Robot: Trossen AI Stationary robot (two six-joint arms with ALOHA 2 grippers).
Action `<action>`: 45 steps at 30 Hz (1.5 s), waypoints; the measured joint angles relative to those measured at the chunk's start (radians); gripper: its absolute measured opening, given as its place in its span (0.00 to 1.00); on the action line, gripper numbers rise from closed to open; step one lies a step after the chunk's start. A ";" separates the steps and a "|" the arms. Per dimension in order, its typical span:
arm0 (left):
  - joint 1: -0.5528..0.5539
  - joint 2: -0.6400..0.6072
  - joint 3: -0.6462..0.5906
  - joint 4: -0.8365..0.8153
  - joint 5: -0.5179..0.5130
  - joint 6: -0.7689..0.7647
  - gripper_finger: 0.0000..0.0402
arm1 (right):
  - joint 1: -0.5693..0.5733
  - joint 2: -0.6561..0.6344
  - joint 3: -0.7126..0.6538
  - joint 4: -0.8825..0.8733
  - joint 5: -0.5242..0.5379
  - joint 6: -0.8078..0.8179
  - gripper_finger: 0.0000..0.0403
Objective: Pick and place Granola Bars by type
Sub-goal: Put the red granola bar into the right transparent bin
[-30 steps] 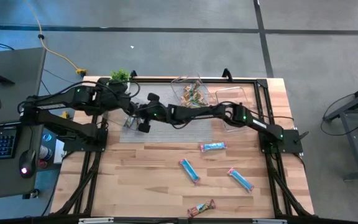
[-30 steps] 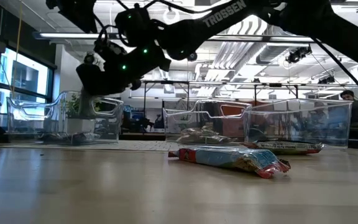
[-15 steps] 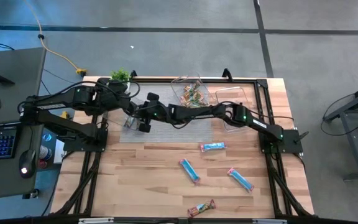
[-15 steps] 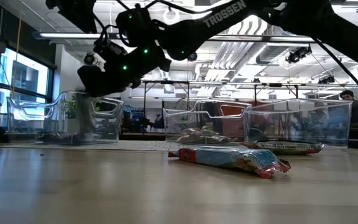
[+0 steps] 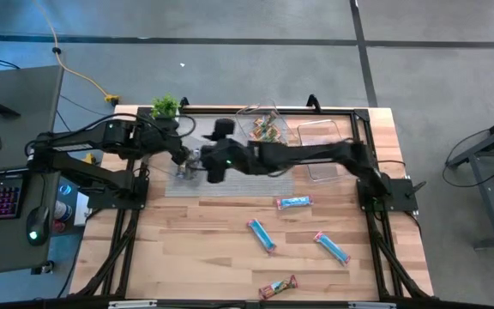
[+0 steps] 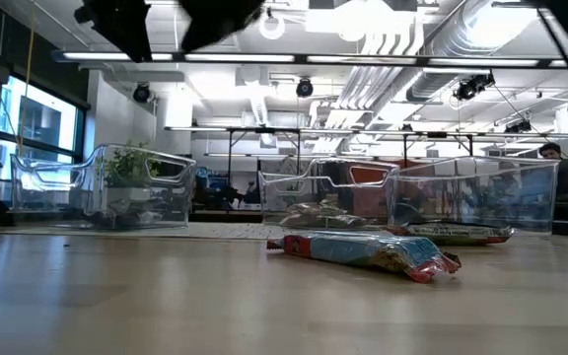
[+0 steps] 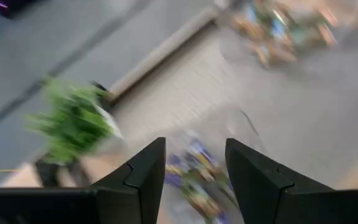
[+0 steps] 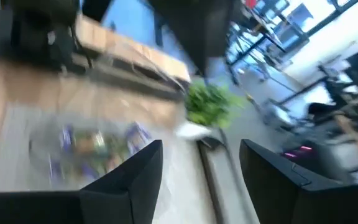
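Three light-blue granola bars (image 5: 293,202) (image 5: 262,235) (image 5: 332,247) and a tan one (image 5: 278,287) lie flat on the wooden table. Purple-wrapped bars (image 7: 194,173) (image 8: 95,144) lie in the left clear tub (image 5: 181,168) on the grey mat. Green and tan bars (image 5: 264,129) fill the middle tub. My left gripper (image 7: 194,143) (image 5: 187,156) hovers open over the left tub, touching nothing. My right gripper (image 8: 201,144) (image 5: 206,163) is open and empty, high above the same tub's right side.
A third clear tub (image 5: 322,137) stands at the back right. A small green plant (image 5: 165,106) stands at the table's far left corner, behind the left tub. Both arms cross over the mat at the back. The bars lie in the near half.
My right gripper has risen from just over the left tub, leaving the low view through its top, and has drawn slightly toward the table's right. The bars on the table have not moved.
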 joint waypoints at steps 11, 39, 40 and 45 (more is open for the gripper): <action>-0.003 0.001 -0.276 0.515 0.723 0.354 0.40 | 0.149 -0.370 -0.001 -0.574 0.027 0.370 0.49; -0.171 0.773 -0.153 1.195 0.910 0.911 0.40 | 0.307 -0.473 -0.316 -1.187 -0.260 1.001 0.49; -0.171 0.789 -0.139 1.188 0.918 0.923 0.40 | 0.309 -0.472 -0.336 -1.185 -0.260 1.021 0.49; -0.171 0.853 -0.084 1.186 0.997 0.953 0.40 | 0.311 -0.472 -0.423 -1.186 -0.270 1.083 0.49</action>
